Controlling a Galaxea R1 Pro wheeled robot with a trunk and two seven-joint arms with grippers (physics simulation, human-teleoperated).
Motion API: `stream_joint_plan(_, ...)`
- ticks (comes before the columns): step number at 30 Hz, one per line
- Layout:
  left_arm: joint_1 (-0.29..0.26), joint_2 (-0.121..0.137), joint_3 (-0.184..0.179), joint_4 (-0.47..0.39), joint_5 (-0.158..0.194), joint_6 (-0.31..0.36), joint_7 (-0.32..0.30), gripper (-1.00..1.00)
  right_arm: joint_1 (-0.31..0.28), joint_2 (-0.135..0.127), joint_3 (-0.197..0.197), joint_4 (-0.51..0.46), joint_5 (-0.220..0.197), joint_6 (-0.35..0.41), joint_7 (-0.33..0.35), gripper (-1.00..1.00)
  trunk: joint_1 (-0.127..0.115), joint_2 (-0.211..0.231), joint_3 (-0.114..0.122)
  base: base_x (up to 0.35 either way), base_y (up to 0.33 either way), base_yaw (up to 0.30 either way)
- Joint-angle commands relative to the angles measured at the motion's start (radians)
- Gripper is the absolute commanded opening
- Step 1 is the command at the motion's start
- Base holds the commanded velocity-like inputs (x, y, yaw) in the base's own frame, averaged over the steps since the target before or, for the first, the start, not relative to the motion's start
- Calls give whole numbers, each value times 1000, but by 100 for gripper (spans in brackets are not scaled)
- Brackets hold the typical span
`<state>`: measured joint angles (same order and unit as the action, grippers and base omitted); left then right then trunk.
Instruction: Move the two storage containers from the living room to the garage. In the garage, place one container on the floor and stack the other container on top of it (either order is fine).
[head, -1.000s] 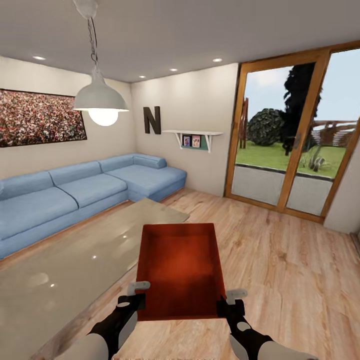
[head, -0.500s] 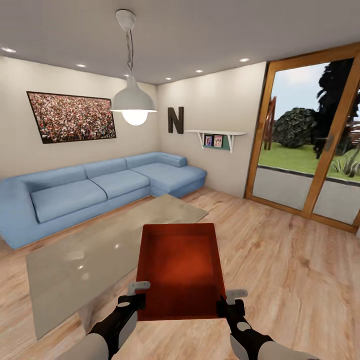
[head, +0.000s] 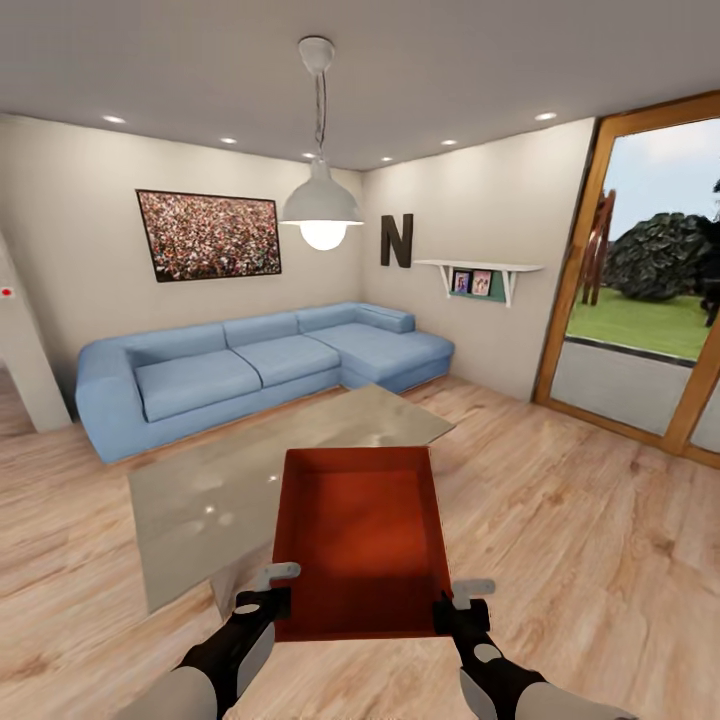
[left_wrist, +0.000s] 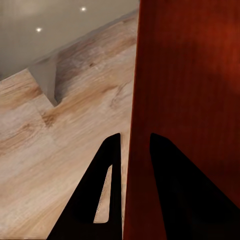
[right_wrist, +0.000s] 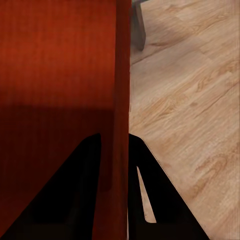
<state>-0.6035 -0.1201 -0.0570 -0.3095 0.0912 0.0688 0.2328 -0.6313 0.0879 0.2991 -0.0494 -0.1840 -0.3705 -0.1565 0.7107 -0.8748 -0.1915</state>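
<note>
The left gripper (head: 272, 590) is clamped on the near left wall of the storage container (head: 362, 540), and in the left wrist view its two dark fingers (left_wrist: 107, 190) stand one on each side of that thin orange-red wall. The right gripper (head: 462, 603) pinches the near right wall the same way, one finger inside the bin and one outside. Between them the open-top container is held level in the air in front of the robot, its smooth inside bottom facing up, above the light wood plank floor (head: 560, 540) of the living room. Just beyond its far end lies the near edge of the glass coffee table (head: 270, 460). Behind the table a blue sofa (head: 250, 365) runs along the wall, under a framed picture (head: 208, 235) and a hanging lamp (head: 321, 205). At the right stand the wood-framed glass doors (head: 640, 300).
</note>
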Motion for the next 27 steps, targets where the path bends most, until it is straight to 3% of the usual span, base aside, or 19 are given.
stream_joint_plan(1,-1,1,12,-3,1,6,11,-100,-1,0,-32,2,-31,-9,-14,-100,0,-1,-1,-107,0,272)
stream_joint_plan(16,-1,1,13,-3,1,6,11,-100,-1,0,-32,2,-31,-9,-14,-100,0,-1,-1,-108,0,272)
stream_joint_plan(27,-1,0,14,-3,1,6,11,-100,-1,0,-32,2,-31,-8,-14,-100,0,-1,-1,-313,0,272)
